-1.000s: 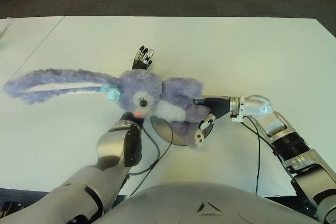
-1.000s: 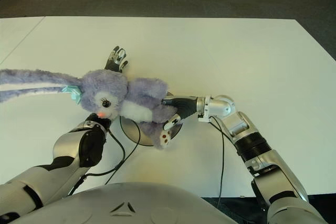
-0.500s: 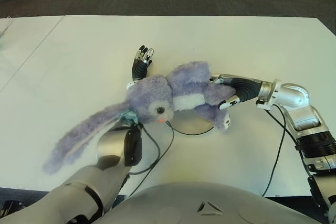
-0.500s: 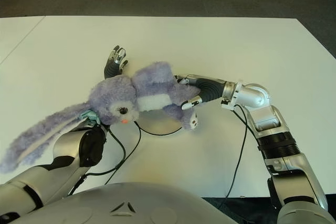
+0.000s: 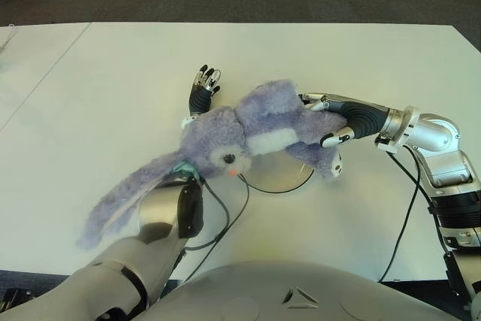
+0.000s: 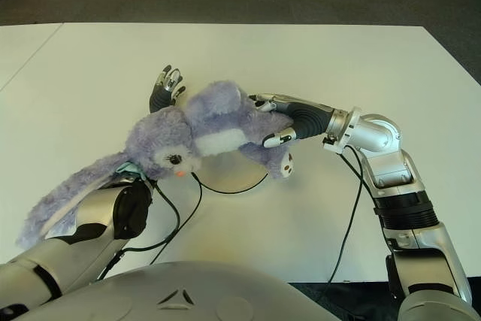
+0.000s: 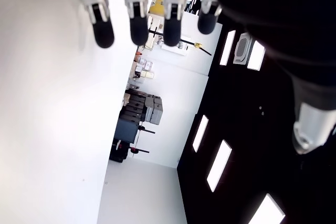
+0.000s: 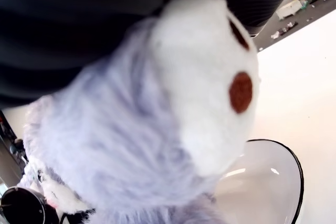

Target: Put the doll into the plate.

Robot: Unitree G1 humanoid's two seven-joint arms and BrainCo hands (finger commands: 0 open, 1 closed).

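So right now our right hand [image 5: 331, 119] has its fingers wrapped around the rear end of the doll [image 5: 248, 134], a purple long-eared bunny, and it's carrying it over the plate [image 5: 289, 176]. From the right wrist view we can see the bunny's foot and the plate's dark rim just under it, so the bottom half looks like it's hanging above the dish, not sitting in it yet, though we can't really tell if any fur is touching.

The thing that matters for the next move: the doll's long axis runs sideways across us, bottom at the right hand, head toward our left, and the ears [image 5: 128, 197] trail way off past the plate toward our left forearm [image 5: 171, 216]. The plate sits below the body and legs only, so the head and ears are hanging outside the rim. We reckon just letting go here would leave it half in, and the head needs swinging in over the dish first.

Our left hand [image 5: 203, 88] shows on the white table [image 5: 376, 58] just beyond the bunny's head, fingers straight and relaxed with nothing in them. It's near the head end, but only the right hand has hold of the doll.
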